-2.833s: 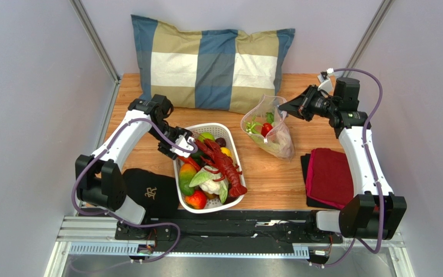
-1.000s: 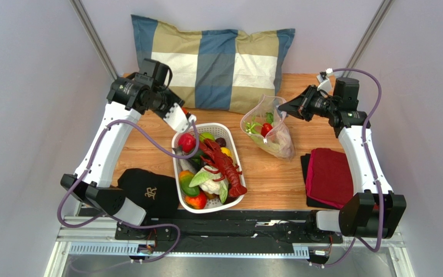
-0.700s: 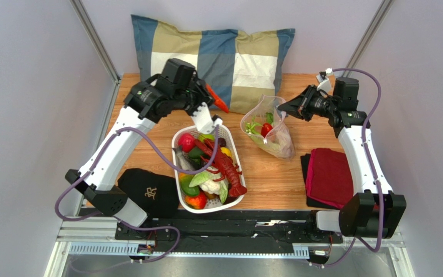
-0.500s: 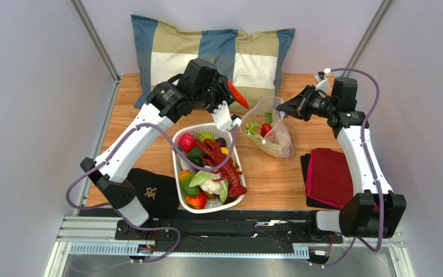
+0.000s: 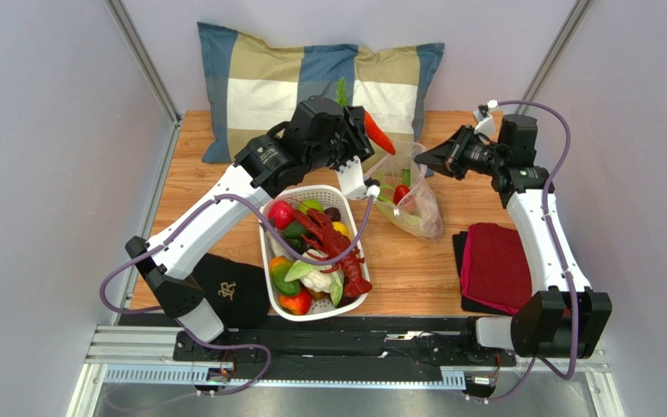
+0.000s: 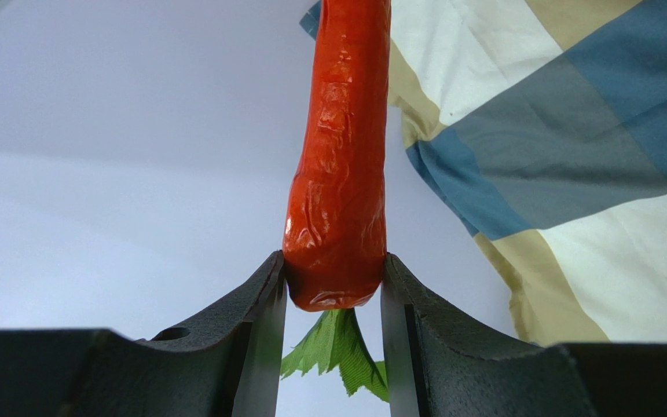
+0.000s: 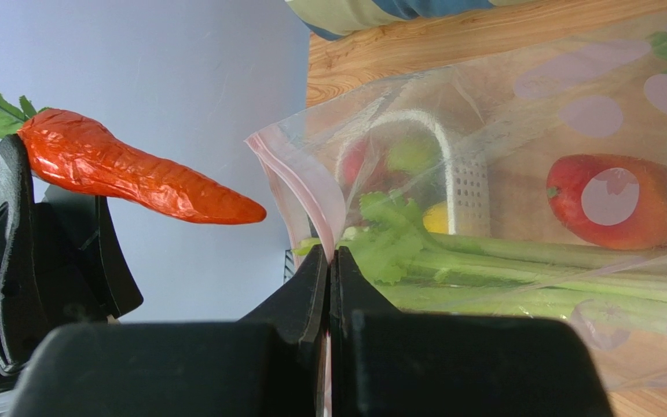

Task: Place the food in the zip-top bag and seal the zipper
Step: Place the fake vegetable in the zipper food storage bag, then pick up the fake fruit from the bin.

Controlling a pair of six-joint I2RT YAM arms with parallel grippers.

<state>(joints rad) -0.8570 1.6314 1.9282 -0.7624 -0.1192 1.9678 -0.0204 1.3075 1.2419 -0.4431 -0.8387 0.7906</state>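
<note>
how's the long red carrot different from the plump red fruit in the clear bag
The long red carrot is slender and tapered, pinched in the air by the left gripper; the plump red fruit is short and rounded, lying inside the clear plastic bag. Both are glossy red.

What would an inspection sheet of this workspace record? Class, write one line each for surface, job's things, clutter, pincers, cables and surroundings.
Surface: wooden tabletop, partly covered.
Job's things: clear plastic zip-top bag, mouth open, holding green stalk and red fruit; white slotted basket full of colourful toy food.
Clutter: checked pillow, black cap, dark red folded cloth.
Pincers: left pincer grips long red toy carrot beside the bag's mouth; right pincer shut on the bag's mouth edge.
Cables: purple cables loop along both arms.
Surroundings: plain grey walls.
</note>
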